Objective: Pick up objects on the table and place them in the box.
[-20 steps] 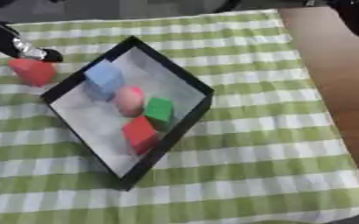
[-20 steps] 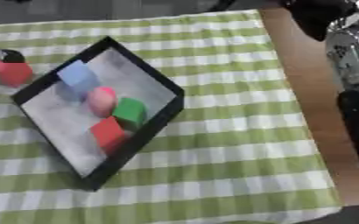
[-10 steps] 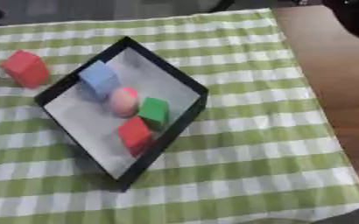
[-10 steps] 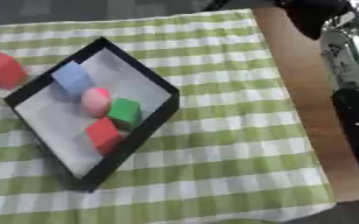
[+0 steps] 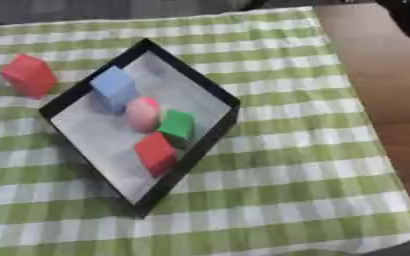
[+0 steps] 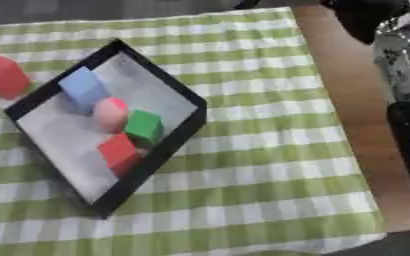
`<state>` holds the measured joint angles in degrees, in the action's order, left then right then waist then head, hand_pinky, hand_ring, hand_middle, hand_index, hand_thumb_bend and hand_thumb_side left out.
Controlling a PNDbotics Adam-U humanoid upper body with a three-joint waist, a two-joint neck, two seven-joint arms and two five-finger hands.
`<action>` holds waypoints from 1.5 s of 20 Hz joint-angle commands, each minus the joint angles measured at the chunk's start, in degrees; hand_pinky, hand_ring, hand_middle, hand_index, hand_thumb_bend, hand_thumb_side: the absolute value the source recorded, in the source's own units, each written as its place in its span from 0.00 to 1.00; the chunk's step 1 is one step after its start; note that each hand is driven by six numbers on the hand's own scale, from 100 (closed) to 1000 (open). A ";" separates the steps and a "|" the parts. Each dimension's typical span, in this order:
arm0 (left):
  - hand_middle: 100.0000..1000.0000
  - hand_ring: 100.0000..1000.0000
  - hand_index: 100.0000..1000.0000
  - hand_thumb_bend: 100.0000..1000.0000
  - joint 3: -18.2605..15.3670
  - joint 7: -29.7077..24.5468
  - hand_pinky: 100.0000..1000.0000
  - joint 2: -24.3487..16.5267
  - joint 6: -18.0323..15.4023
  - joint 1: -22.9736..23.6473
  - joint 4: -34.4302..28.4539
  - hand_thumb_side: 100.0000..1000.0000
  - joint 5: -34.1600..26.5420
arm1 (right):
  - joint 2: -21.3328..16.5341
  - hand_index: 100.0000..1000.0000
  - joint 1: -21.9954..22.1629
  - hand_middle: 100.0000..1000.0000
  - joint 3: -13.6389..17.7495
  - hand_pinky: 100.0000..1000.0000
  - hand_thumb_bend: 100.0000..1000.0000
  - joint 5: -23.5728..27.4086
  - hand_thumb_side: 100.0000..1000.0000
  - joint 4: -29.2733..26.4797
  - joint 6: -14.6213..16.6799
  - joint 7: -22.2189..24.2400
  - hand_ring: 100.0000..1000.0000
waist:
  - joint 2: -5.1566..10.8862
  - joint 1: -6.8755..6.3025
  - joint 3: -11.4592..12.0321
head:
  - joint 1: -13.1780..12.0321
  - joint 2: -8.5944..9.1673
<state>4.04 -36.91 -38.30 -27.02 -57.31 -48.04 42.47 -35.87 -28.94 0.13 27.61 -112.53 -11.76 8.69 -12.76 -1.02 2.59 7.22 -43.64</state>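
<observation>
Red block [image 5: 29, 75] lies just outside the box [image 5: 195, 82] rim — left side.

Wide stretch of checked cloth [image 5: 313, 165] lies bare to the right of the black box [image 5: 204, 82] and in front of it, so that side is clear. Inside the box, a blue block [image 5: 114, 88], pink ball [image 5: 143, 113], green block [image 5: 178, 124] and red block [image 5: 156, 152] crowd the middle; its lower-left floor is free. A red block outside [image 5: 29, 75] sits just beside the upper-left wall.
</observation>
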 commanded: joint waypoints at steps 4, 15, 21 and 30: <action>0.77 0.85 0.82 0.67 -1.38 2.75 0.87 -2.04 -3.69 -2.24 -0.40 0.00 1.92 | -2.02 0.74 -1.15 0.59 0.45 0.87 0.18 -0.88 0.19 -0.63 0.19 0.72 0.70 | -0.71 0.69 -0.38 | -0.87 1.93; 0.77 0.85 0.84 0.69 -2.03 5.66 0.87 -0.88 -2.56 -4.15 1.26 0.30 3.14 | -2.23 0.75 -1.56 0.59 0.34 0.87 0.16 -1.36 0.19 -0.39 0.28 1.48 0.70 | -1.74 0.22 -1.48 | -1.51 3.35; 0.73 0.81 0.80 0.67 -2.49 9.54 0.79 -0.84 8.10 -4.78 3.28 0.85 3.33 | -2.34 0.75 -1.24 0.59 0.38 0.87 0.17 -1.64 0.20 -0.16 0.17 1.70 0.70 | -1.83 -0.03 -1.04 | -1.19 3.19; 0.67 0.68 0.78 0.41 0.05 13.99 0.75 0.37 18.30 -5.33 4.22 0.87 6.59 | -2.35 0.75 -0.72 0.58 0.33 0.87 0.17 -1.83 0.20 0.28 -0.12 1.88 0.70 | -1.30 -0.48 -0.55 | -0.67 2.55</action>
<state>4.01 -23.15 -36.78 -9.11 -61.11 -43.42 49.05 -36.37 -29.19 -0.04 25.99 -112.10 -11.90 10.42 -14.62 -1.03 1.98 6.36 -41.21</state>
